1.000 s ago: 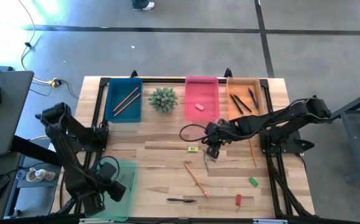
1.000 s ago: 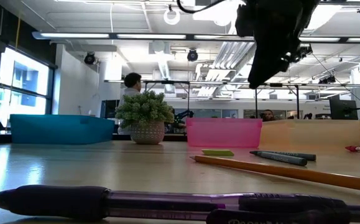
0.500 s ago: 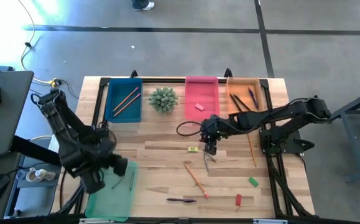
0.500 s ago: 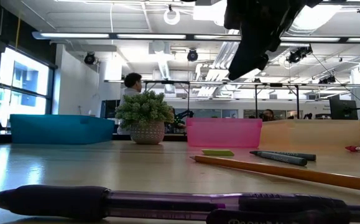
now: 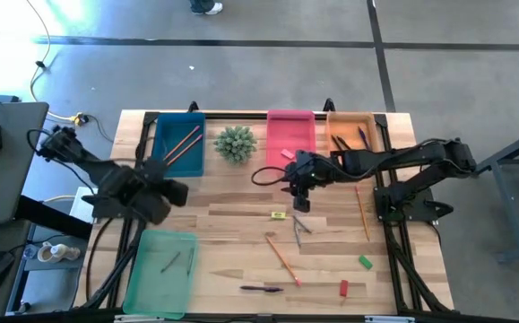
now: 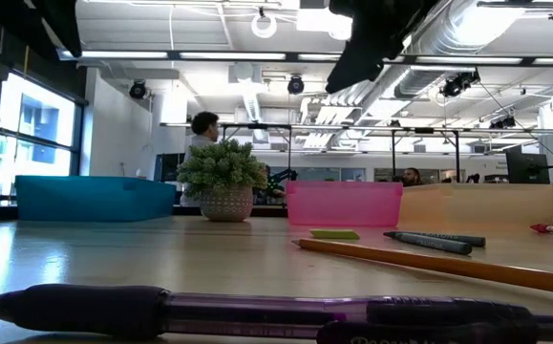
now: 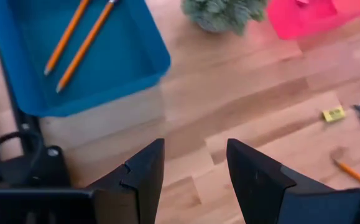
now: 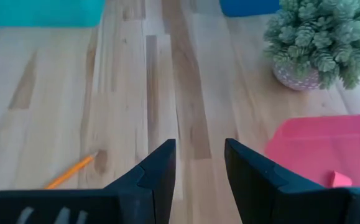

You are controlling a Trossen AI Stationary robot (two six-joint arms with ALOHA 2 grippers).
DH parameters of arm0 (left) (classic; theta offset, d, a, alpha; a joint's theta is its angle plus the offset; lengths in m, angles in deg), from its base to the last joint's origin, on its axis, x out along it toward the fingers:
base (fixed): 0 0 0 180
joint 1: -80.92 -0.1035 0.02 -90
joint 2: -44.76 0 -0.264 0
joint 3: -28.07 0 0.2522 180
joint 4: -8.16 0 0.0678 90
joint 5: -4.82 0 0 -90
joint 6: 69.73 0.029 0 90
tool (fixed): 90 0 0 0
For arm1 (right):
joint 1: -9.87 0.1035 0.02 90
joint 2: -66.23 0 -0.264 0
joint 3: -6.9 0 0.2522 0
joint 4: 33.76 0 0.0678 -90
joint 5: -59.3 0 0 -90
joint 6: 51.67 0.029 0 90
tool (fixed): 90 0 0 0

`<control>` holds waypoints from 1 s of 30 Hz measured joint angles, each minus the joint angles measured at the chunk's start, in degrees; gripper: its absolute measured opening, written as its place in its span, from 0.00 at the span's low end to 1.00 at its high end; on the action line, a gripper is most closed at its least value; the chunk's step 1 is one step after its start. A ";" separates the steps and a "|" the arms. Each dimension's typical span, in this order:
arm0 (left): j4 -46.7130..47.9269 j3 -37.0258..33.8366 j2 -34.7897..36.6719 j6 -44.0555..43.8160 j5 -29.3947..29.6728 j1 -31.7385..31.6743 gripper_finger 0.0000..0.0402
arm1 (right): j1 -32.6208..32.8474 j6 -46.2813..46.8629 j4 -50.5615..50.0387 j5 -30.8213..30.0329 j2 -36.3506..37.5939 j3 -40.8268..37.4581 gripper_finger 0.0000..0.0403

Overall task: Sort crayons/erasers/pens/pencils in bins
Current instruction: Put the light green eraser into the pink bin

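Your left gripper point(image 5: 171, 191) is hovering over the left side of the table point(image 5: 241, 215), between the blue bin point(image 5: 177, 144) and the green bin point(image 5: 162, 272); its fingers point(image 7: 143, 174) are standing spread with nothing between them. Your right gripper point(image 5: 297, 199) is hanging near the table's middle, just near of the pink bin point(image 5: 289, 139), fingers point(image 8: 159, 168) likewise spread and empty.

The blue bin at far left is holding two orange pencils point(image 5: 182, 144). The pink bin is carrying one pink eraser point(image 5: 287, 154). The orange bin point(image 5: 356, 142) at far right is holding dark pens point(image 5: 364, 139). The green bin at near left is holding two short crayons point(image 5: 172, 263).

Loose on the table: a yellow eraser point(image 5: 278, 214) near centre, grey crayons point(image 5: 299, 226) just right of it, an orange pencil point(image 5: 281, 257) nearer you, another pencil point(image 5: 362, 211) lying along the right side, a dark purple pen point(image 5: 261, 288) at the near edge, a green eraser point(image 5: 365, 262) and a red eraser point(image 5: 343, 287) at near right. The potted plant point(image 5: 235, 143) is sitting between the blue and pink bins.
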 joint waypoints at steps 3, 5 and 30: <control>0.06 0.00 2.17 4.05 -0.29 -4.33 0.41 | 0.06 -0.79 -0.19 0.07 -0.80 0.02 0.32; 0.02 0.00 3.19 6.83 -0.04 -6.93 0.41 | 0.07 -1.28 0.12 0.38 -1.77 0.02 0.33; -3.68 -0.02 5.46 32.78 -5.96 -25.34 0.41 | 6.03 6.52 0.12 1.47 -16.52 0.02 0.48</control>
